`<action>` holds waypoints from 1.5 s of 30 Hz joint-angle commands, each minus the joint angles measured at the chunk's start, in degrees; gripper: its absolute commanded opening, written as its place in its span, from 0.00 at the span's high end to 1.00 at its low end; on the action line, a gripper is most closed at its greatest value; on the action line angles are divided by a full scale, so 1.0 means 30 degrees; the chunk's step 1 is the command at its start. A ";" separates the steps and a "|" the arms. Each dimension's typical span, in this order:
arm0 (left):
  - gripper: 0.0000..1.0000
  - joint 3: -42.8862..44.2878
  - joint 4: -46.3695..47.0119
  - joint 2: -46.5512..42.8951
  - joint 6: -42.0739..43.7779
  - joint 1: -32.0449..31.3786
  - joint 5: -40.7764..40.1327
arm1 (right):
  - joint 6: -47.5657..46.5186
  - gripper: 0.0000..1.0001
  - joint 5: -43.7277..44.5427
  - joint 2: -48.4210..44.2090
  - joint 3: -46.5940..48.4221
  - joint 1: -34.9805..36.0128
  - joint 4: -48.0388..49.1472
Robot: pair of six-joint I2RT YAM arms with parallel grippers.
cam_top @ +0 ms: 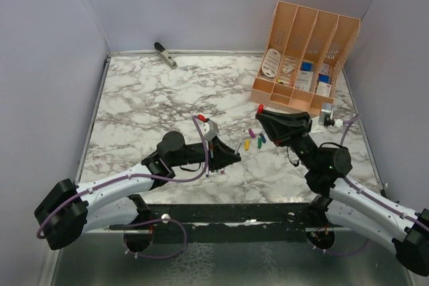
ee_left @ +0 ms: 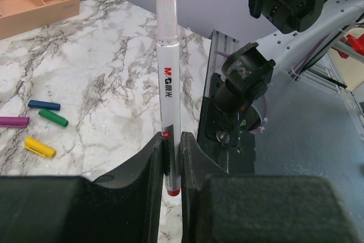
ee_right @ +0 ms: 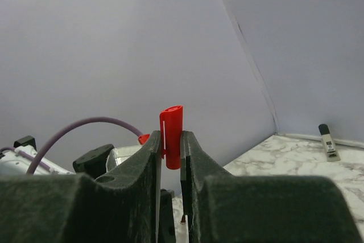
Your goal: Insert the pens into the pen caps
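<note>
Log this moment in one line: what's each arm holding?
left gripper: shut on pen | right gripper: shut on red cap | pen and cap: not joined | loose: blue cap, green cap, yellow cap, purple cap

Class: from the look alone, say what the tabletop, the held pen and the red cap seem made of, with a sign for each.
The tabletop looks like marble or marble-look laminate: white with grey veins; which is unclear. The pen seems smooth glossy white plastic with printed lettering. The red cap seems moulded plastic: even colour, slight sheen.
</note>
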 commanded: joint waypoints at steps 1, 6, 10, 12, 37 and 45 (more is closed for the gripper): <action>1.00 0.0444 0.0797 -0.0051 0.0368 -0.0232 -0.0366 | 0.1583 0.99 -0.1077 0.0485 -0.0830 -0.0069 0.1491; 1.00 0.0417 0.0869 -0.0015 0.0413 -0.0291 -0.0423 | 0.2206 0.99 -0.1226 0.0903 -0.1213 -0.0067 0.1975; 1.00 0.0417 0.0871 0.0021 0.0528 -0.0292 -0.0533 | 0.2326 0.99 -0.1631 0.1259 -0.1187 -0.0067 0.2095; 1.00 0.0417 0.0896 0.0040 0.0560 -0.0292 -0.0565 | 0.2386 0.99 -0.1624 0.1371 -0.1218 -0.0067 0.2097; 1.00 0.0366 0.0898 0.0212 0.0654 -0.0293 -0.0416 | 0.3062 0.99 -0.1895 0.2449 -0.1795 -0.0067 0.3624; 1.00 0.0245 0.0890 -0.0177 0.0677 -0.0289 -0.0568 | 0.3118 0.99 -0.1992 0.2963 -0.1864 -0.0050 0.4087</action>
